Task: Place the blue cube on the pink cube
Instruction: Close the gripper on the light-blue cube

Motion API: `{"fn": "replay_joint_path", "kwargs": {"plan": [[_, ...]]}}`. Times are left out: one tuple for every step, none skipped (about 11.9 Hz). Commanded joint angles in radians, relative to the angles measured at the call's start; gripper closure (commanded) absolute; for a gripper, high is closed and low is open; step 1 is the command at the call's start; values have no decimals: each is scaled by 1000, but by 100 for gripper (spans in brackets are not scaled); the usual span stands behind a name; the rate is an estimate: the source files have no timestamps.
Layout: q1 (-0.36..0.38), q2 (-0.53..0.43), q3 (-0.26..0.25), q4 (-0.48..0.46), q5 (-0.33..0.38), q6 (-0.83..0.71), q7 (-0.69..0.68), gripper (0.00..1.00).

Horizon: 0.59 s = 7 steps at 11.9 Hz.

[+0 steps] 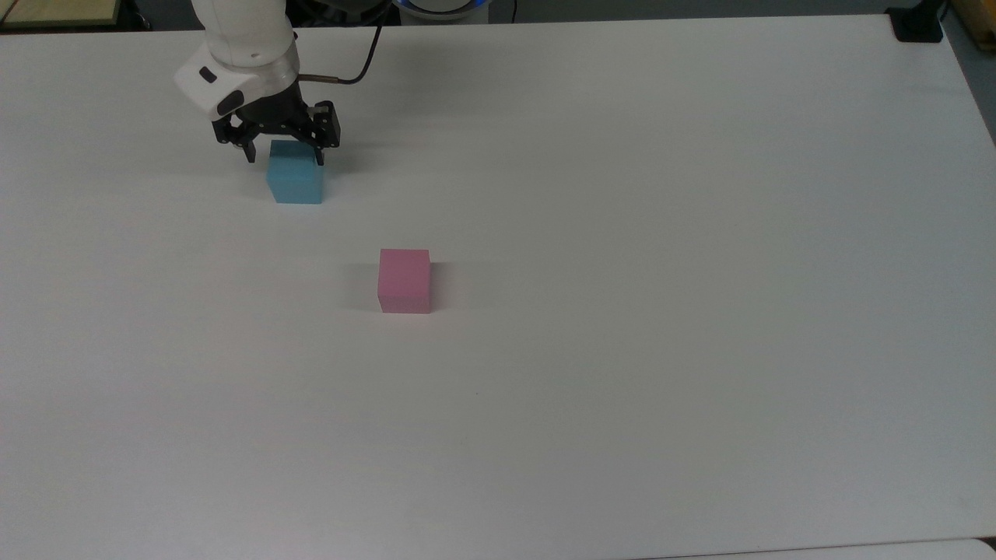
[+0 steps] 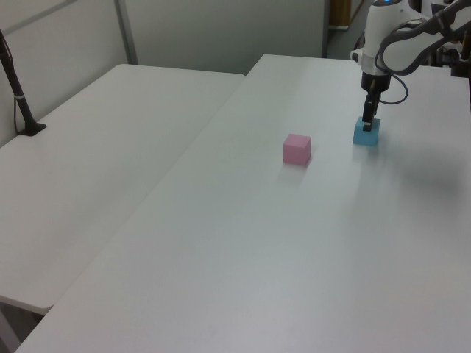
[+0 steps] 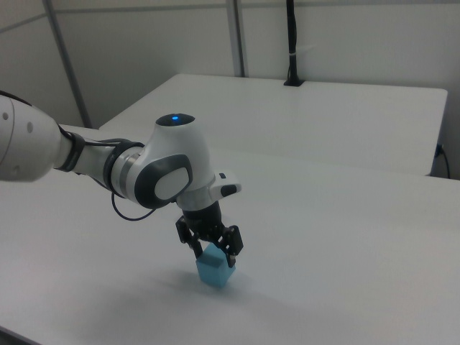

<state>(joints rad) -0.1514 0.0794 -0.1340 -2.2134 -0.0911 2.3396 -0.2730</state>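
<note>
Fingers of our gripper (image 1: 284, 158) straddle the blue cube (image 1: 295, 181), spread just wider than it, not yet clamped. We risk a shallow pinch near its top, so it slips before reaching the pink cube (image 1: 404, 281), well apart on the table (image 1: 622, 233).

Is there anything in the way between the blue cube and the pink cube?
No, nothing visible. The blue cube and the pink cube sit apart on the white table, with bare tabletop between them. The gripper straddles the blue cube's top.

Blue cube (image 1: 295, 180): light blue, flat on table, between my fingers. Pink cube (image 1: 404, 281): pastel, flat, well apart, bare-topped.
</note>
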Motion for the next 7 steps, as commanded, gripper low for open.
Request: {"fn": "replay_joint_path", "kwargs": {"plan": [[0, 10, -1, -8, -24, 29, 23, 35], [4, 8, -1, -5, -24, 26, 75, 47], [10, 8, -1, -5, -24, 26, 116, 54], [12, 3, -1, -3, -24, 20, 123, 54], [12, -4, -1, 0, -24, -6, 124, 54], [12, -19, -1, 17, -24, -53, 126, 54], [12, -42, 1, 37, -22, -112, 126, 54]]}}
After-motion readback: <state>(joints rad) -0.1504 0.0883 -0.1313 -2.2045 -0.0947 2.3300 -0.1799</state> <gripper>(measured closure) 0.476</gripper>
